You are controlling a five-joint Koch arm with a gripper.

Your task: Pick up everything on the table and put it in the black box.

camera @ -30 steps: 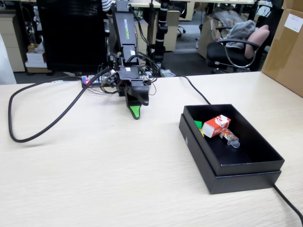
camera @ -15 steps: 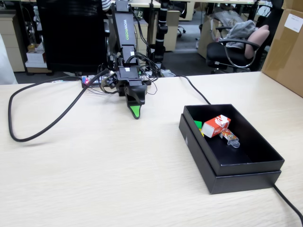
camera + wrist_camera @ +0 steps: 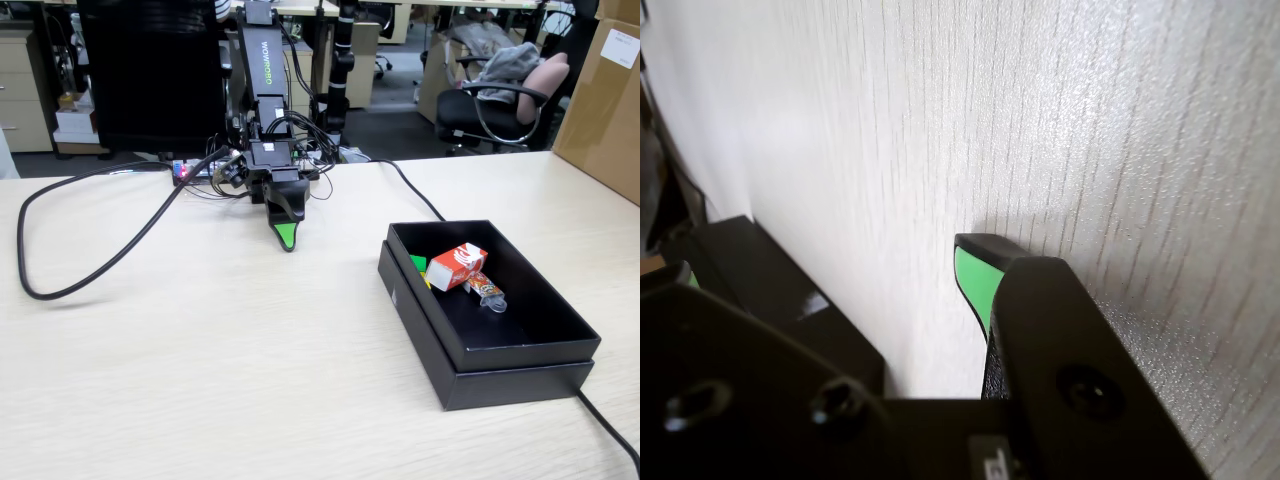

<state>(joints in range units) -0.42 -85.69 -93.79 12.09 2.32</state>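
— Black box (image 3: 520, 345) sits right of the arm in the fixed view; what's inside?

— I see the red carton (image 3: 456, 266), a green cube (image 3: 418, 263) and a sliver of yellow cube (image 3: 427, 281) at its far end, plus a wrapped packet (image 3: 487, 291); my gripper (image 3: 286, 238) points down at the table (image 3: 200, 370), empty.

— And the wrist view?

— Green fingertip (image 3: 976, 277) near the wood; jaws look pressed together; box edge (image 3: 770, 290) at left.
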